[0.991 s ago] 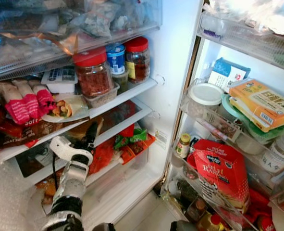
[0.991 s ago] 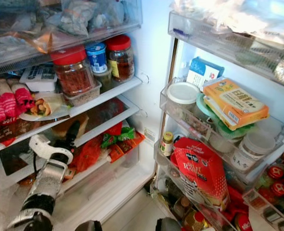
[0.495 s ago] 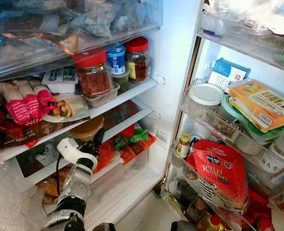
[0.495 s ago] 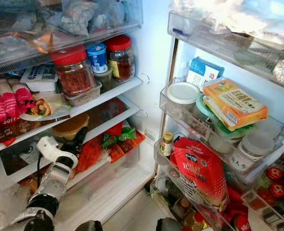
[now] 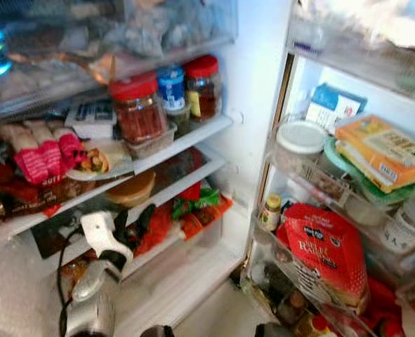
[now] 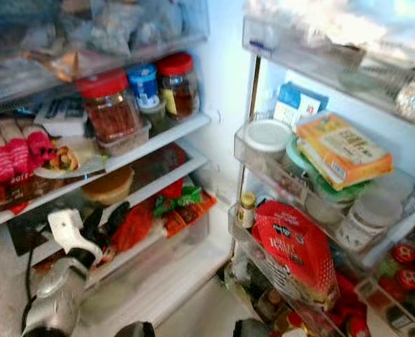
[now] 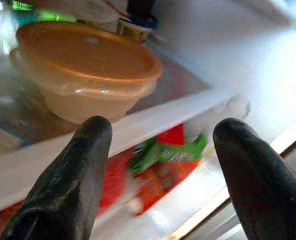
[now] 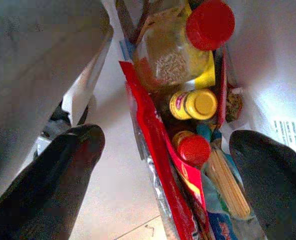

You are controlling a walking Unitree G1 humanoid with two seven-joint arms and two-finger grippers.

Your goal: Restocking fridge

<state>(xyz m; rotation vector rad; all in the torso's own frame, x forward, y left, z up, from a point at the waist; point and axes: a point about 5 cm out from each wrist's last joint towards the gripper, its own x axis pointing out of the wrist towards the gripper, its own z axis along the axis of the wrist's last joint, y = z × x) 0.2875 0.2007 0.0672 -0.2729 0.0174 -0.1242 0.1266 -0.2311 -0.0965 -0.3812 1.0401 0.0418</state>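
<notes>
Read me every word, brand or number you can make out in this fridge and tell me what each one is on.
"RAISING", roughly, under a smaller blurred line: red bag in the door.
Red characters on the orange box: too blurred to read; its barcode too.
Blue and white carton: print unreadable.
White pack with dark lettering: unreadable.
White letters on the red packet below the wrapped rolls: blurred.
Jar labels: too small.
Yellow-capped bottle: label unreadable.

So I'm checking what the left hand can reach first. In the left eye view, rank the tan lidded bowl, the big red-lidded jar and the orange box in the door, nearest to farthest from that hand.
1. Tan lidded bowl: on the shelf just above the left hand.
2. Big red-lidded jar: one shelf higher up.
3. Orange box: far right, in the door rack.
</notes>
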